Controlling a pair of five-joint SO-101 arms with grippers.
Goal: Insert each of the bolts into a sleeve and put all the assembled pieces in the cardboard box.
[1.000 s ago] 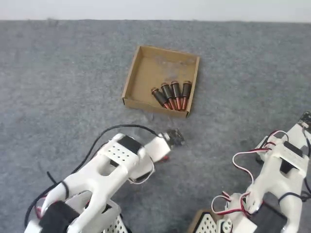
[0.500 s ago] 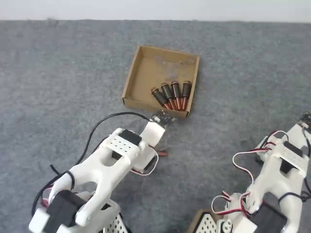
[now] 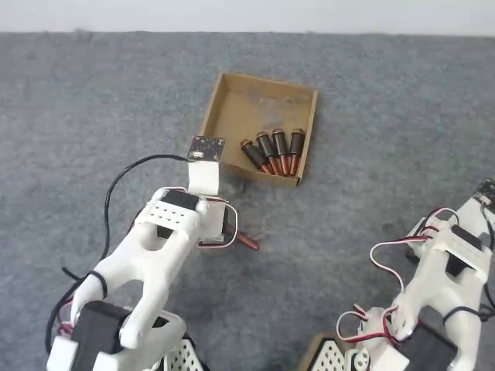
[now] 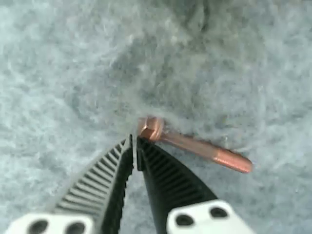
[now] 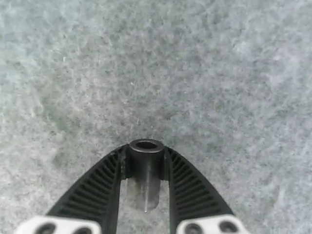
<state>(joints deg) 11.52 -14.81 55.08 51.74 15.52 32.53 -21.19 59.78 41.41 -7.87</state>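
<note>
Pressing together with barely a slit between them, the fingers [image 4: 111, 173] of the left gripper [image 4: 135, 142] hold nothing. Just past their tips lies a bolt [image 4: 195, 147], copper-coloured, flat on the carpet [image 4: 58, 73]. Its hex head sits right off the tip of one finger (touching or a hair apart, I cannot tell), and its shank runs away to one side, with the threaded end farthest from the tips.

The right gripper [image 5: 145, 152] is clamped on a sleeve [image 5: 145, 187], a dark tube with one ribbed finger against each side. The tube's open end sits level with the fingertips, and its body runs back between the fingers toward the wrist. Beyond the tips there is carpet.

From above, the left arm [image 3: 158, 255] stands over the bolt [image 3: 247, 241], whose far end pokes out from under it. Farther out past that arm's wrist is the box [image 3: 206, 127], open-topped on the carpet. Four assembled pieces [image 3: 273, 153] lie side by side in it, against the wall nearest the arms. The right arm [image 3: 445, 278] is folded low, well apart from the box and from the bolt.
</note>
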